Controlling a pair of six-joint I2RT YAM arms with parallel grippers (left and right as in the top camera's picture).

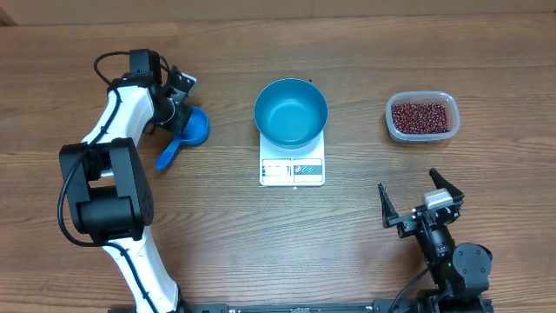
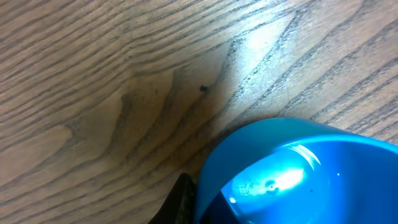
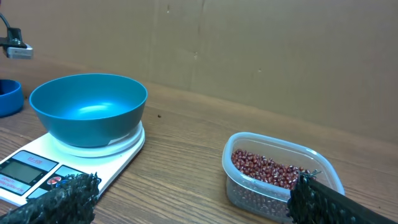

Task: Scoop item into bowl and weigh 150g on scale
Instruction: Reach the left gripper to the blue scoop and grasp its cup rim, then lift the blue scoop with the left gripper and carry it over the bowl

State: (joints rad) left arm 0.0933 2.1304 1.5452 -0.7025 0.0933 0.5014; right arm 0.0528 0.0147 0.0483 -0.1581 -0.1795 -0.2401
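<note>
Grasp step: left gripper (image 1: 178, 103) jaws pinch the scoop (image 1: 193, 130) on the counter (image 1: 217, 235); right gripper (image 1: 410, 193) jaws spread, idle. Beans (image 1: 422, 116) fill the tub (image 1: 391, 123), right of the empty bowl (image 1: 291, 113) on the scale (image 1: 292, 170). Next: lift the scoop and carry it across to the tub.

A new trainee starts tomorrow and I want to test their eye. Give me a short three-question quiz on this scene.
1. True or false: the bowl, like the tub, holds beans.
2. The bowl stands on: A) the tub, B) the scale, C) the scoop.
3. Fill in: the ___ gripper is shut on the scoop; the other is open.
Key: 1 false; 2 B; 3 left gripper.
</note>
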